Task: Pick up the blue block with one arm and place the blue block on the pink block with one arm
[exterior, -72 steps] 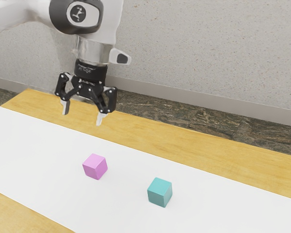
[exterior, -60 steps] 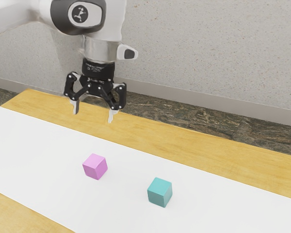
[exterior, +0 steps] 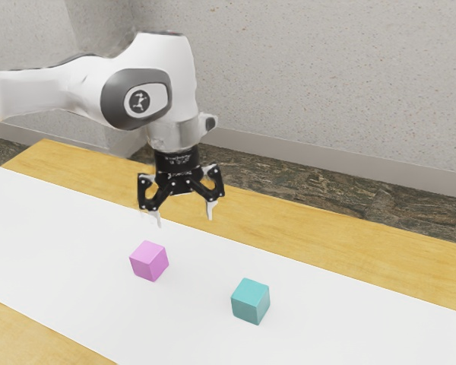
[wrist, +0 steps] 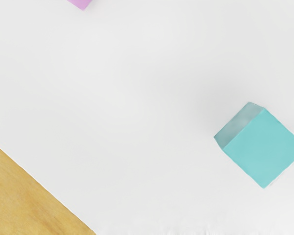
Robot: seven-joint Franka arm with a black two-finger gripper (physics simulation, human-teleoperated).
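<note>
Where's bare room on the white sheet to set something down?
Bare white sheet spreads from the pink block to the exterior view's left edge, and rightward from the blue block. Most crowded: the gap between the blocks, and beneath the open claw behind the pink block.

Side view, close overhead wrist view; shared blue block (exterior: 250, 300) (wrist: 259, 147).

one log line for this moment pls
phase: pre-grasp | gripper: open, empty, raised | blue block: on white mat, untouched | pink block: alongside, apart, nothing on it
</note>
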